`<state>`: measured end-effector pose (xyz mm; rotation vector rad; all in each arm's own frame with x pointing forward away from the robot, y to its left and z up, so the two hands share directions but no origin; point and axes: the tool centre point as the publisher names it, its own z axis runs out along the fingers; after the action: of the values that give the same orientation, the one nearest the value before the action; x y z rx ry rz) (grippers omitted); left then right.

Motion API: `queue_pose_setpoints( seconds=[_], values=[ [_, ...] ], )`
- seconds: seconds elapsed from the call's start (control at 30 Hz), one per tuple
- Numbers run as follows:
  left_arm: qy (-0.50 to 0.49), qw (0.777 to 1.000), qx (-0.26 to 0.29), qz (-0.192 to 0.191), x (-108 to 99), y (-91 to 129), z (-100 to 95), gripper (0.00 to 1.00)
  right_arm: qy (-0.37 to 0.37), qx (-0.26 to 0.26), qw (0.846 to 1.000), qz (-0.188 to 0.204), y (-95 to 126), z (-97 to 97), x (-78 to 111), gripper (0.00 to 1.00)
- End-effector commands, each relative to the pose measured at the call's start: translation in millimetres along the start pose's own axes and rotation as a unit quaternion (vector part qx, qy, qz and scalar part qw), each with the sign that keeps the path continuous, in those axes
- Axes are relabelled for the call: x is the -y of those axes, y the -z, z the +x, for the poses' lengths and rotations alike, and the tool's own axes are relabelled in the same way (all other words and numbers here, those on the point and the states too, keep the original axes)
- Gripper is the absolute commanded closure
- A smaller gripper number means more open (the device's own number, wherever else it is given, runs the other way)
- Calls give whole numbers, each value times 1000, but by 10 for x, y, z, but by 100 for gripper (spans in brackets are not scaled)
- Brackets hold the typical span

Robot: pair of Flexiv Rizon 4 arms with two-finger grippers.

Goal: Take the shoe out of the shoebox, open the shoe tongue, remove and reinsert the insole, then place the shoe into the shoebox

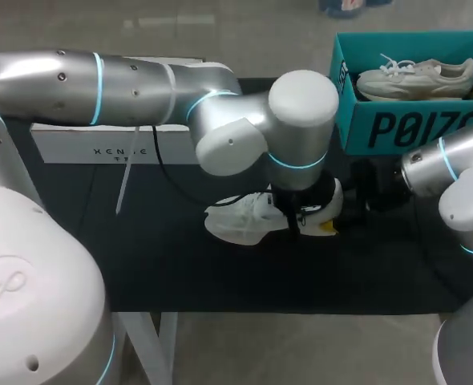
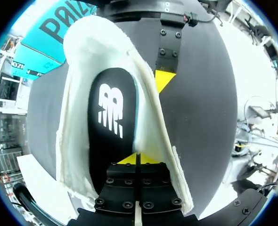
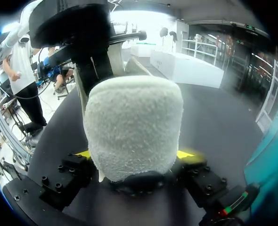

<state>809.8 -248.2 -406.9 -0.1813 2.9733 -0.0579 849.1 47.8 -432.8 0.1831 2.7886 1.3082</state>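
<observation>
While the L gripper (image 2: pixel 136 159) sits down inside the shoe (image 2: pixel 77 117), its two fingers are pressed together w/ only a thin slit btw them, yellow tips just showing. Can't tell if they nip anything. Right ahead of those tips lies the black insole (image 2: pixel 110 122) w/ a white logo, flat in the shoe, its near end running under the gripper. White fleecy lining rises on both sides of the insole & curves round its far end. Just outside that wall, one yellow-tipped finger (image 2: pixel 163 81) of the R gripper stands against the collar.

The R gripper (image 3: pixel 136 155) is clamped on the shoe's rounded fleecy end. That end fills the gap btw its fingers, w/ a yellow tip touching each flank. Beyond the shoe & above it hangs the L arm's black wrist.

Seen from overhead, the shoe lies on the dark table (image 1: pixel 180 265) under the L arm (image 1: pixel 140 88), w/ the R arm (image 1: pixel 453 160) meeting it from the opposite side. Behind the R gripper, at the table's back corner, stands the teal shoebox (image 1: pixel 397 128), open, w/ a second shoe (image 1: pixel 417 78), beige, inside. Well apart from both grippers, behind the L arm, sits a white box (image 1: pixel 92 148).
</observation>
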Motion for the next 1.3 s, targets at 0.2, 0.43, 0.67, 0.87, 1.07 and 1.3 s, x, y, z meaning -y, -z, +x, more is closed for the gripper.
queue_pose_setpoints(
  seconds=[0.2, 0.43, 0.67, 0.87, 1.07, 1.3],
  values=[
    [6, 998, 12, 58, -166, 221, -127, 100, -1, 1, 1000, 2, -45, -33, 22, 100],
    [-7, 995, 8, 98, -127, 296, -159, 100, -1, 1, 1000, 2, -45, -33, 22, 100],
    [-39, 994, -4, 103, 44, 250, -184, 100, -1, 1, 1000, 2, -45, -33, 22, 100],
    [-64, 993, -22, 98, 221, 171, -252, 100, -1, 1, 1000, 2, -45, -33, 22, 100],
    [-80, 992, -33, 96, 341, 89, -256, 100, -1, 1, 1000, 2, -45, -33, 22, 100],
    [-105, 990, -48, 76, 428, -26, -155, 100, -1, 1, 1000, 2, -45, -33, 22, 100]
  ],
)
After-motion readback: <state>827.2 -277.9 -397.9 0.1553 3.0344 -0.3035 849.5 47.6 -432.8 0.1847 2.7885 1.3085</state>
